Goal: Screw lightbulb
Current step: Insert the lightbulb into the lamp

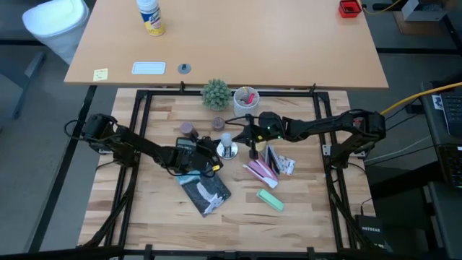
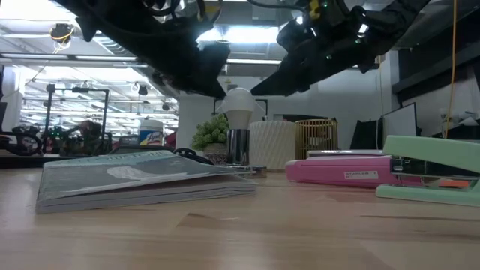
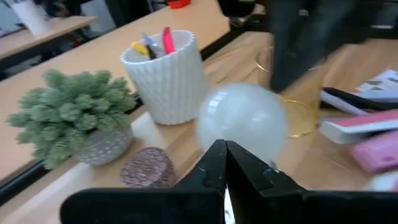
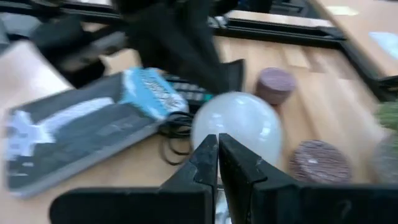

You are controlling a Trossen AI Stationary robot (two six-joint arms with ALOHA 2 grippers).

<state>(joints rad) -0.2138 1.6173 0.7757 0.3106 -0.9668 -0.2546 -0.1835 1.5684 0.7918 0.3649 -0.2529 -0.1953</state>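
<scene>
The frosted white lightbulb [image 2: 238,106] stands upright, its narrow end down in the metal socket [image 2: 238,147] of the round silver base [image 1: 228,151] at the table's middle. My left gripper [image 3: 225,157] is shut, its tips just beside the globe [image 3: 244,119] on the table's left side. My right gripper [image 4: 217,149] is shut too, its tips close to the globe [image 4: 239,124] from the right. In the low view the left gripper [image 2: 216,77] and the right gripper [image 2: 268,84] hang above the bulb on either side. My left gripper's shut tips come slanting down at the globe from the table's left; whether they touch it I cannot tell. My right gripper's shut tips come slanting down at the globe from the table's right; whether they touch it I cannot tell.
A grey-and-blue book [image 1: 206,192] lies near the base on the near left. A pink case [image 1: 260,170] and a green stapler [image 1: 271,199] lie on the near right. A white ribbed cup with pens [image 1: 246,96], a small plant [image 1: 216,94] and two round brownish pucks [image 1: 188,128] stand behind.
</scene>
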